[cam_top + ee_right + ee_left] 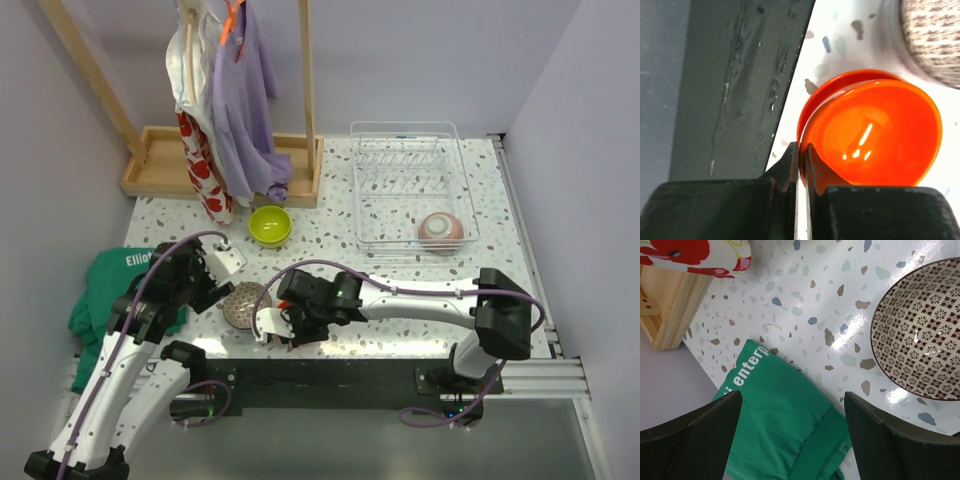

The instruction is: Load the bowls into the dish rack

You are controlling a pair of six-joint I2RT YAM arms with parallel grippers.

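From the top: dish rack (400, 165) sits at the back right of the counter (330, 215), with the pinkish bowl (441, 231) in its near right corner. Lime bowl (270, 224) is left of the rack, and the patterned bowl (246, 303) sits between the left hand (212, 272) and right hand (272, 326).

Left wrist cam: fingers spread wide, holding nothing, over a green cloth (785, 410), with the patterned bowl just off to the side.

Right wrist cam: fingers pressed together, pinching the rim of the orange bowl (875, 135) right by the counter's near edge.
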